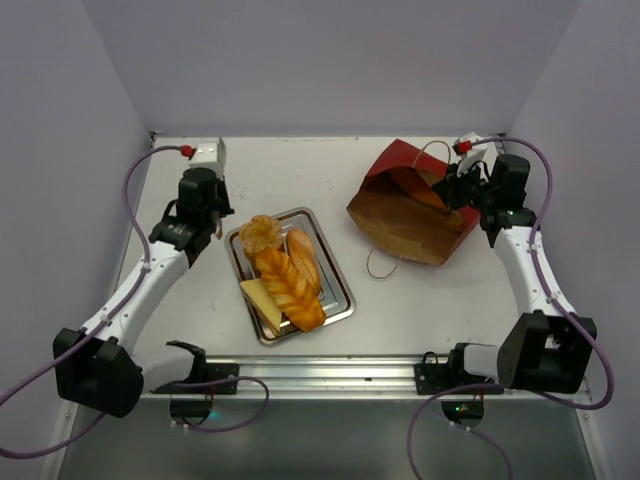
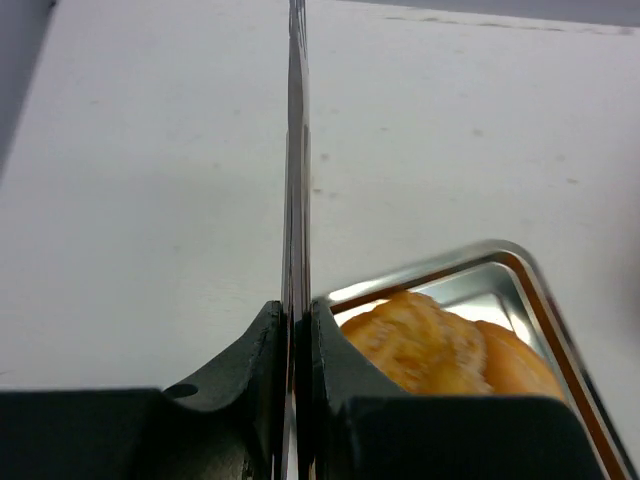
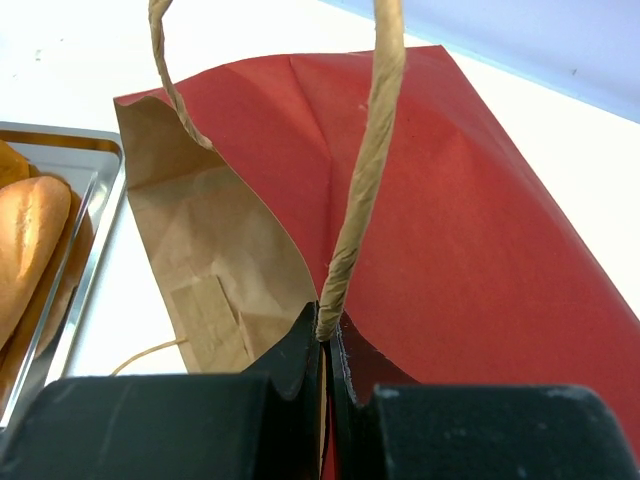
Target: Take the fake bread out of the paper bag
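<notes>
The right gripper (image 3: 325, 335) is pinched shut on the bag's (image 3: 450, 220) handle. The bag lies on its side ahead of the fingers, its mouth gaping to their left. Lifting by this one handle could tear the paper or drag the bag into the tray (image 1: 335, 292) just past the mouth. The bread (image 1: 290, 280) is piled on that tray (whether a piece hides deeper in the bag, I cannot tell), so a bump could spill it. The handle (image 3: 365, 180) rising from between the fingers could slip. The left gripper (image 2: 297, 320), beside the tray's corner, is nearly closed on a thin strip (image 2: 296, 150) seen edge-on.
</notes>
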